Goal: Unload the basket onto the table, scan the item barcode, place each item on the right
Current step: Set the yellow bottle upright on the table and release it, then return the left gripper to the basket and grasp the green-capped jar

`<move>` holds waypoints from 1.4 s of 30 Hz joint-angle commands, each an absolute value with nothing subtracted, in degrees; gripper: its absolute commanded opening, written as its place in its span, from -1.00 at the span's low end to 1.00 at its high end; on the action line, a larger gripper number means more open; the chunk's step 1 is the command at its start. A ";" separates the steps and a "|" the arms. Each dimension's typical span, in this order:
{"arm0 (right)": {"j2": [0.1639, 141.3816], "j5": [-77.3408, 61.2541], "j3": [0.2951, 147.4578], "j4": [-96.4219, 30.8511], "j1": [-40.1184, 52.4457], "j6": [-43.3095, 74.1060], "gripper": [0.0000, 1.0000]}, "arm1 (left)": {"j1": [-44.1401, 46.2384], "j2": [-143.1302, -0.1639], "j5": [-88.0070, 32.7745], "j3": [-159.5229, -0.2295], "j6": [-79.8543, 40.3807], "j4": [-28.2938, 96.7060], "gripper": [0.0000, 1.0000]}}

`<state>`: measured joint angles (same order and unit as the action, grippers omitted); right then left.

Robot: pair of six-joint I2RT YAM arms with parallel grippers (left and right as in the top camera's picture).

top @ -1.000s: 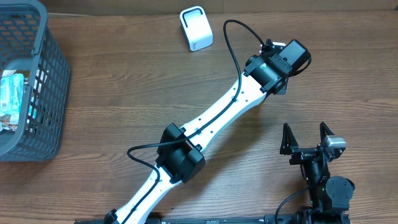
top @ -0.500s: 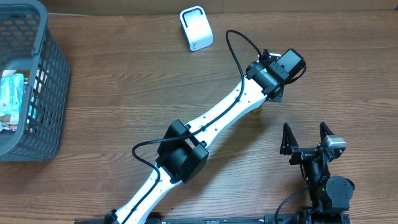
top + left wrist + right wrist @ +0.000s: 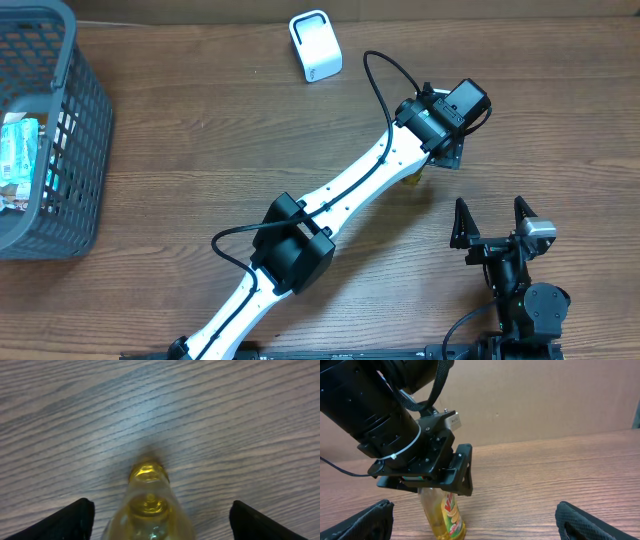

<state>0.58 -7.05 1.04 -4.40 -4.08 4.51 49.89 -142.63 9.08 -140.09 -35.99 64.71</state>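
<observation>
A clear bottle of yellow liquid (image 3: 444, 516) with a green and yellow label stands upright on the wooden table. In the left wrist view I look down on the bottle's top end (image 3: 149, 502), with one black finger on each side and a gap to each. My left gripper (image 3: 160, 525) is open around the bottle's top and does not touch it. In the overhead view the left gripper (image 3: 448, 150) covers nearly all of the bottle. My right gripper (image 3: 489, 212) stands open and empty near the front edge, facing the bottle. The barcode is not visible.
A white scanner block (image 3: 315, 45) sits at the back of the table. A grey basket (image 3: 88, 75) with packaged goods fills the far left. The left arm stretches diagonally across the table's middle.
My left gripper has opened and let go of the bottle, which now stands on the table. Before that the wrist shifted slightly toward the front. The right arm has not moved.
</observation>
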 commanded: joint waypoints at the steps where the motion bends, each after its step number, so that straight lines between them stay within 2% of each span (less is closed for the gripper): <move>1: 0.16 -6.50 0.45 -4.19 -3.77 4.71 1.00 | 49.56 -142.69 7.66 -144.44 -31.16 65.52 0.86; 5: 0.16 -6.50 0.45 -4.19 -3.77 4.71 1.00 | 48.75 -142.69 7.70 -153.95 -28.08 66.63 1.00; 8: 0.16 -6.50 0.45 -4.19 -3.77 4.71 1.00 | 47.92 -142.69 7.94 -161.38 -26.83 68.14 1.00; 15: 0.16 -6.50 0.45 -4.19 -3.77 4.71 1.00 | 41.89 -142.69 17.50 -180.31 -25.23 78.81 1.00; 19: 0.16 -6.50 0.45 -4.19 -3.77 4.73 1.00 | 35.40 -137.19 23.03 -180.02 -25.28 84.60 1.00; 27: 0.16 -6.50 0.45 -4.19 -3.77 4.73 1.00 | 18.17 -123.50 23.27 -180.02 -27.27 96.75 1.00; 35: 0.16 -6.52 0.45 -4.19 -3.77 4.71 1.00 | 2.35 -112.81 16.21 -180.00 -20.88 96.79 0.99; 42: 0.16 -6.52 0.45 -4.19 -3.77 4.71 1.00 | -5.26 -108.42 16.69 -179.98 -15.33 96.79 0.99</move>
